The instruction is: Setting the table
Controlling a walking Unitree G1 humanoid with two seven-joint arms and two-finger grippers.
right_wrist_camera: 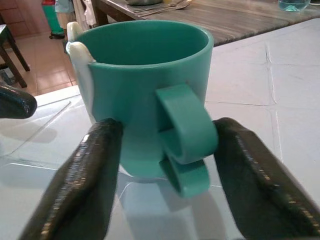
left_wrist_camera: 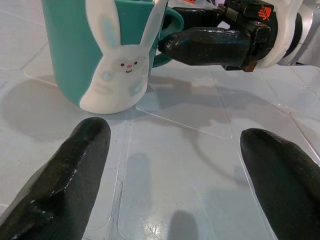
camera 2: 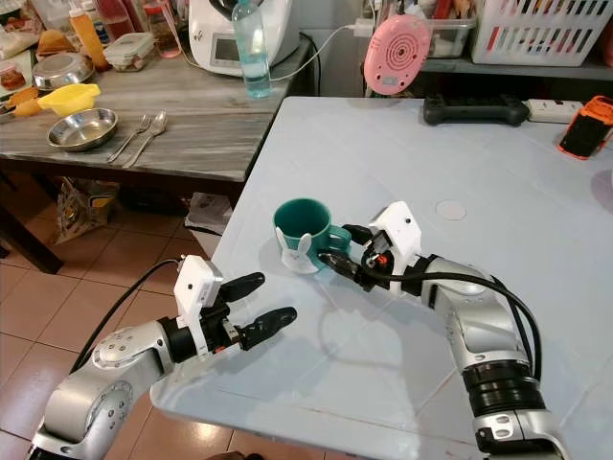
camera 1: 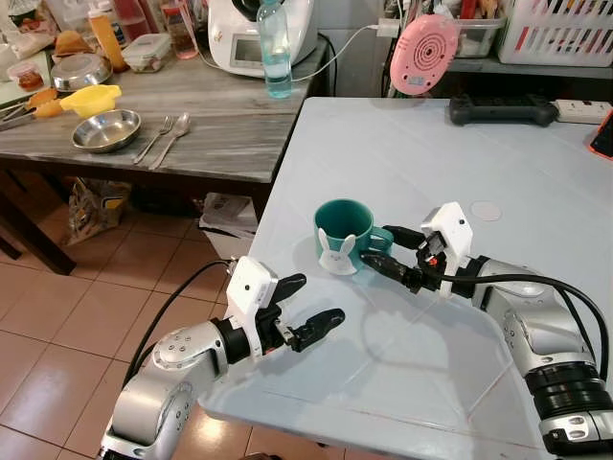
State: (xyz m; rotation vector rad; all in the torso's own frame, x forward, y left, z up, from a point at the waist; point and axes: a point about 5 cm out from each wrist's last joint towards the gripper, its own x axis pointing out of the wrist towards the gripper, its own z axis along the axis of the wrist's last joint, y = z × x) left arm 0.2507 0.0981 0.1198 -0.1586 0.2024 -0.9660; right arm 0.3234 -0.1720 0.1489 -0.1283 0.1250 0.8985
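Right wrist view: the mug (right_wrist_camera: 145, 95) is seen upright on the white tabletop (camera 1: 402, 153), its handle between the spread fingers (right_wrist_camera: 75, 190) of the right hand (camera 1: 388, 251), which are not clamped on it. The mug stands near the tabletop's left edge. The left hand (camera 1: 311, 307) is held nearer, fingers apart, empty, just off the mug.

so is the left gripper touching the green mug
Apart. The left wrist view shows bare table between the left gripper and the green mug; its fingers are spread.
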